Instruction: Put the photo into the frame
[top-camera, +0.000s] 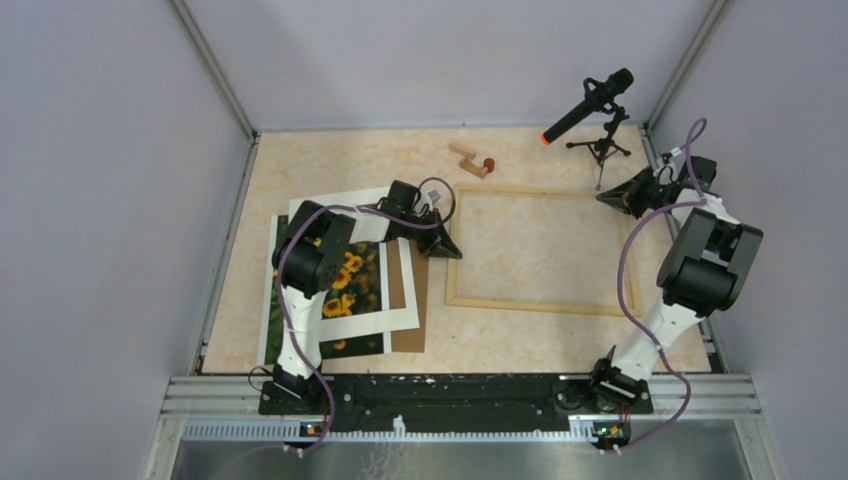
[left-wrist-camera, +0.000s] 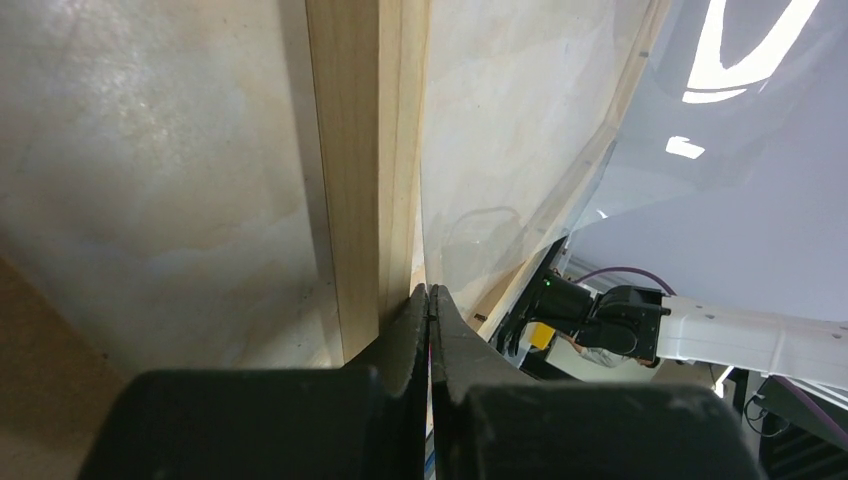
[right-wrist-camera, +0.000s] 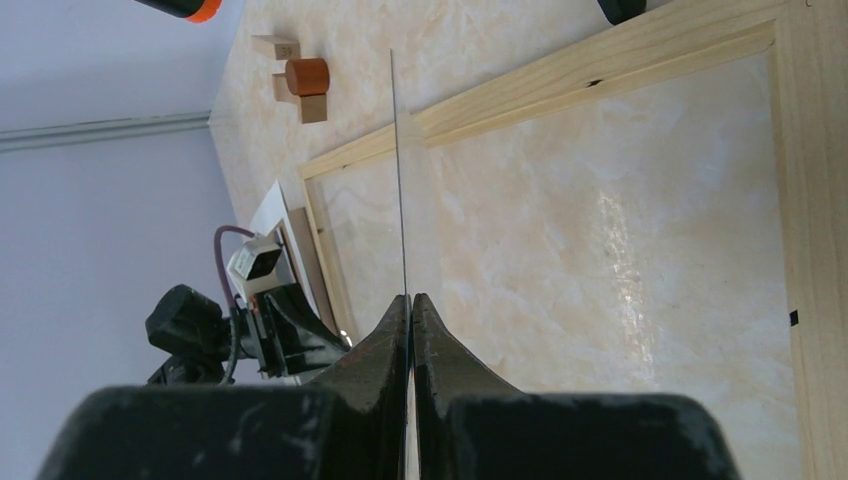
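Observation:
The frame (top-camera: 530, 303) is a light-wood rectangle lying flat at centre right; its rails also show in the left wrist view (left-wrist-camera: 355, 150) and the right wrist view (right-wrist-camera: 600, 75). The photo (top-camera: 350, 272), sunflowers on dark green, lies at the left under the left arm, partly covered by a white mat (top-camera: 400, 318). My left gripper (top-camera: 452, 250) (left-wrist-camera: 430, 292) is at the frame's left rail, shut on the edge of a thin clear pane (left-wrist-camera: 520, 180). My right gripper (top-camera: 605, 198) (right-wrist-camera: 409, 298) is at the frame's far right corner, shut on the same pane's edge (right-wrist-camera: 398, 170).
A brown backing board (top-camera: 408, 290) lies under the mat. Small wooden blocks (top-camera: 470, 160) (right-wrist-camera: 300, 85) sit behind the frame. A microphone on a small tripod (top-camera: 590, 105) stands at the back right. Grey walls close in the table on three sides.

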